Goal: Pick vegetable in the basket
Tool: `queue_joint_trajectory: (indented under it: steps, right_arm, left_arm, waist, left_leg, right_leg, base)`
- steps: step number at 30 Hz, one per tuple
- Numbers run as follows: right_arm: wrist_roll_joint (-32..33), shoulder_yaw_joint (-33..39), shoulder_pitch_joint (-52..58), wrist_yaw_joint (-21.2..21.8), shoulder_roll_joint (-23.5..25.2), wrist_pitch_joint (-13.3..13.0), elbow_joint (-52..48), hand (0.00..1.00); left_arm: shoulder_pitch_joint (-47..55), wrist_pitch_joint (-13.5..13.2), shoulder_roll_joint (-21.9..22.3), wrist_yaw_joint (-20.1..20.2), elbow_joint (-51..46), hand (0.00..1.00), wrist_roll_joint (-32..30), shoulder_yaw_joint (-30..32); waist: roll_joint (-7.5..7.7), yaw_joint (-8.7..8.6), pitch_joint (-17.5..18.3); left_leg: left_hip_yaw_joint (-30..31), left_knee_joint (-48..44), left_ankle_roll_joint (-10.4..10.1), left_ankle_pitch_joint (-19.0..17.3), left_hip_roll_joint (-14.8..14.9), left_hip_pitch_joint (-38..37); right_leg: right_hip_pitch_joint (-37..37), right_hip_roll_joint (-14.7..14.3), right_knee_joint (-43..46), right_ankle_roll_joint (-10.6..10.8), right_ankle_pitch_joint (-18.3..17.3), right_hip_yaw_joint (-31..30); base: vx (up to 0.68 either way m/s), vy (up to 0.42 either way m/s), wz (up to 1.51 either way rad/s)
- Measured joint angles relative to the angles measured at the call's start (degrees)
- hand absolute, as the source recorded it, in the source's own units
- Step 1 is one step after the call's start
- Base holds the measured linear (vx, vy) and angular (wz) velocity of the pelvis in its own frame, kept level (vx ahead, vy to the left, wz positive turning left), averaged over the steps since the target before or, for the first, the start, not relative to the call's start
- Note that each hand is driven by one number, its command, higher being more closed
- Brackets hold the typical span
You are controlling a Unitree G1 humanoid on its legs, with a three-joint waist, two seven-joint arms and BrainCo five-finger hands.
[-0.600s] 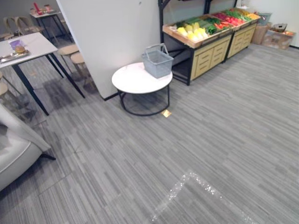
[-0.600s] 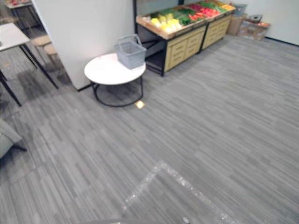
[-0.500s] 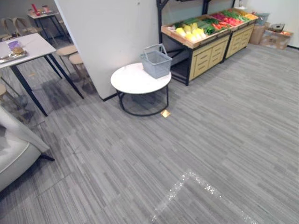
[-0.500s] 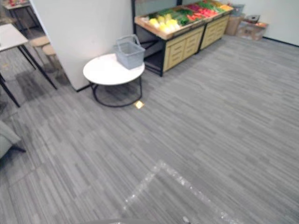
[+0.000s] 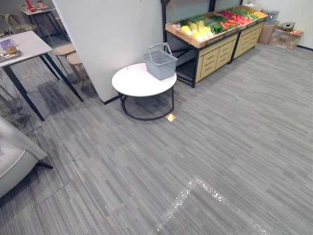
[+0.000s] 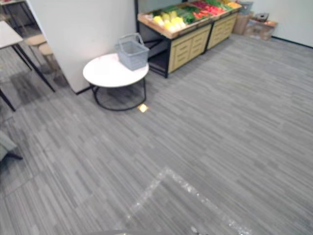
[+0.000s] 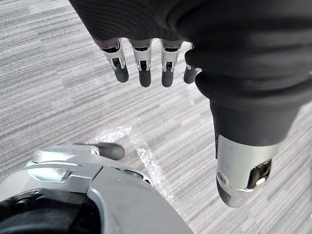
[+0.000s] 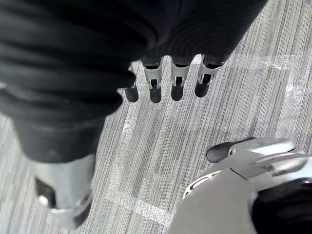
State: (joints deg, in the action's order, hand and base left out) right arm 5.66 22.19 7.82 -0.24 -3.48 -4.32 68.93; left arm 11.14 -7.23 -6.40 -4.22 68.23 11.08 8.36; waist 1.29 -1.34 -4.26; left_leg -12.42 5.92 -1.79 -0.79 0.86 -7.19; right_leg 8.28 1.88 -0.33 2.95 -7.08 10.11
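- The grey plank floor (image 5: pixel 205 161) lies bare between the robot and everything it needs, so the gap ahead is what the coming move turns on, by my reckoning: walking comes before any reaching.
- Two wooden produce stands (image 5: pixel 211 48) sit end to end along the far wall, their long axis running away towards the right. They are ahead and a little right of centre.
- One round white surface (image 5: pixel 139 83) on a black frame stands just left of the nearer stand, ahead and slightly to the robot's left.
- One grey plastic basket (image 5: pixel 160 62) rests on that surface at its far edge, handle up. It looks empty from here.
- The left hand (image 7: pixel 142 63) hangs over the floor with its fingers relaxed and nothing in them. The right hand (image 8: pixel 154 84) hangs the same way, released and empty. With the basket a touch leftward, I'd judge the left hand marginally nearer.
- The vegetables (image 5: pixel 198 32) lie on the stand tops, well apart from both hands, in yellow, green and red heaps too small to count.
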Motion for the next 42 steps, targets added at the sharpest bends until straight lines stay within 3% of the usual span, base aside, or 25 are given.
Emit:
queue_joint_trajectory:
  steps: [9, 13, 21, 25, 33, 36, 37, 38, 41, 42]
  right_arm:
    - [1.8, -0.3, -0.8, 0.0, -0.1, -0.2, -0.1, 0.0]
    - [4.3, -3.3, -0.8, 0.1, -0.1, -2.4, -1.5, 0.0]
    - [2.0, -8.8, -0.7, 0.5, -0.7, -4.5, -4.0, 0.0]
    - [-1.3, -9.3, -0.9, 0.4, -1.1, -4.4, -5.1, 0.0]
    - [-1.2, -6.6, -3.3, -0.5, -1.8, -3.4, -4.4, 0.0]
    - [-1.2, -5.6, -3.2, -0.6, -1.5, -3.3, -2.9, 0.0]
    - [-1.2, -5.1, -3.2, -0.6, -1.5, -3.3, -2.9, 0.0]
    - [-1.2, -4.6, -2.8, -0.7, -1.6, -3.3, -2.9, 0.0]
    - [-1.2, -4.8, -1.7, -1.0, -2.4, -3.2, -3.3, 0.0]
    - [-1.2, -4.8, -1.8, -1.1, -2.4, -3.2, -3.6, 0.0]
  left_arm:
    - [-0.2, -0.5, 0.0, 0.0, -1.2, 0.0, -0.1, -0.1]
    - [0.0, -1.9, -0.5, 0.0, -3.5, 0.0, -0.3, -2.4]
    - [0.4, -4.0, -1.2, -0.5, -6.8, 0.0, -1.3, -5.8]
    - [0.1, -3.9, -1.2, -0.5, -6.8, 0.0, -2.4, -5.9]
    - [-2.9, -3.4, -0.3, -2.3, -6.6, 0.0, -2.2, -2.8]
    - [-2.7, -3.3, -0.1, -2.3, -6.6, 0.0, -2.0, 0.2]
    - [-2.4, -3.2, -0.1, -2.2, -6.6, 0.0, -0.8, 1.2]
    - [-2.4, -3.2, 0.0, -2.2, -6.7, 0.0, -0.3, 1.8]
    - [-2.0, -2.5, 1.5, -2.2, -6.7, 0.0, 0.1, 3.3]
    - [-2.0, -2.5, 1.7, -2.2, -6.7, 0.0, 0.1, 3.4]
  waist:
    - [0.06, -0.03, -0.1]
    - [-0.11, -0.04, -0.4]
    - [0.02, 0.0, -0.5]
    - [-0.33, -0.08, -0.9]
    - [-1.4, -0.24, -5.0]
    - [-0.47, 0.08, -5.7]
    - [-0.37, -0.06, -6.3]
    - [-0.2, -0.04, -7.2]
    - [-1.16, 0.3, -8.4]
    - [-1.33, 0.29, -8.4]
  left_leg:
    - [-1.6, 0.0, 0.0, 0.0, 0.1, -0.2]
    - [-2.0, 0.0, 0.0, 0.0, 0.1, -0.3]
    - [-1.9, 0.0, -0.1, -0.1, 0.1, -0.2]
    - [-1.8, 0.0, 0.0, 0.0, 0.1, -0.1]
    - [-1.3, -0.4, -0.7, 1.1, 0.8, 3.0]
    - [-1.8, -11.5, -2.3, -4.1, 2.4, 7.4]
    - [-3.2, -22.6, -2.7, -6.3, 4.2, 12.4]
    - [-3.6, -33.5, -2.6, -6.1, 6.0, 16.6]
    - [-2.0, -49.4, -2.3, -4.5, 8.5, 22.6]
    - [-1.6, -50.3, -2.3, -5.2, 8.5, 23.3]
  right_leg:
    - [0.0, 0.0, 0.0, -0.1, 0.2, -0.8]
    - [-0.1, -0.1, 0.0, -0.1, 0.4, -1.1]
    - [-0.1, -0.1, -0.2, -0.1, 0.4, -1.0]
    - [-0.1, -0.1, -0.2, -0.1, 0.4, -0.8]
    - [-6.1, 0.0, 6.8, -1.8, -1.7, 0.3]
    - [-6.6, 0.3, 8.4, -2.5, -3.7, 0.3]
    - [-6.1, 0.2, 8.6, -3.3, -4.4, 0.6]
    - [-4.7, 0.4, 8.6, -3.5, -4.6, 0.7]
    - [-1.2, 0.5, 9.1, -3.0, -5.8, 1.5]
    - [-0.7, 0.8, 9.2, -3.4, -6.5, 1.5]
  base:
    - [-0.01, -0.014, -0.04]
    - [-0.03, -0.02, -0.04]
    - [0.0, -0.003, 0.0]
    - [0.0, -0.008, 0.0]
    - [-0.04, -0.03, 0.03]
    - [-0.02, -0.074, 0.02]
    - [0.01, -0.113, 0.04]
    - [0.02, -0.099, 0.07]
    - [0.09, 0.015, 0.1]
    - [0.16, 0.08, 0.12]
